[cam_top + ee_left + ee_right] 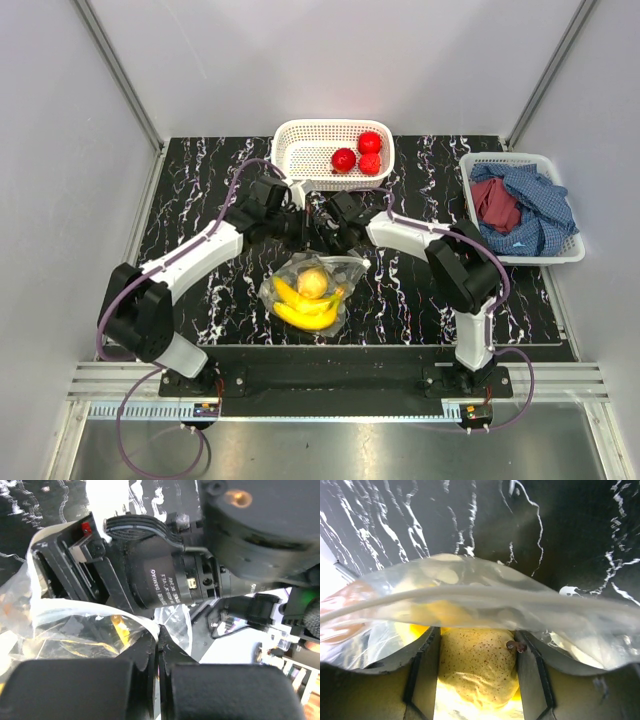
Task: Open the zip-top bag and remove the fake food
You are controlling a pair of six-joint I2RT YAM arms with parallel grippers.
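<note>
White walls stand around our black counter (420,290) with its white streaks. Near the middle of the counter's front edge sits the clear dotted bag (347,272). Inside it we see the yellow bananas (300,314) and a round yellow fruit (312,282). Three red fruits (344,160) lie in the white basket (300,135) at the middle of the back edge.

We think we are at the step of taking the fruit out. Our left claw (159,645) is squeezed tight, and it looks like it pinches one lip of the bag's mouth. Our right claw (476,632) has its fingers apart and grips the round yellow fruit. The bag's rim runs right across in front of it, and the spotted round fruit shows between its fingers.

Next, we think the right claw must lift the fruit out of the bag. The bag is floppy, so the left claw needs a firm hold and the pull should be slow.
</note>
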